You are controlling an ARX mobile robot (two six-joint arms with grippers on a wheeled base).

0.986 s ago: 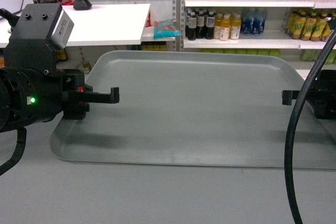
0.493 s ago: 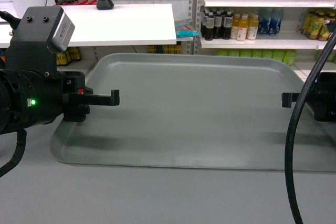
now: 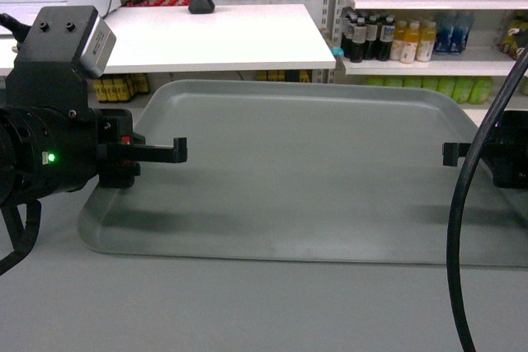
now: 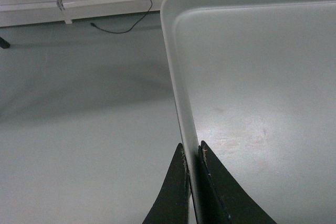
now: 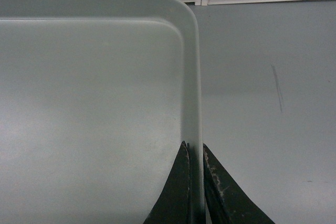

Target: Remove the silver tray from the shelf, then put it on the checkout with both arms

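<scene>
Fingers of both arms reach in over the silver tray [image 3: 297, 175] from its two short ends in the head view, carrying it in the air, the white checkout tabletop [image 3: 206, 35] beyond. Left wrist view: left gripper [image 4: 191, 153] fingers pinch the rim narrowly, grey floor [image 4: 79, 103] beneath. Right wrist view: right gripper [image 5: 193, 153] likewise clamps its rim. Uneven arm motion could twist the thin rim loose.
</scene>
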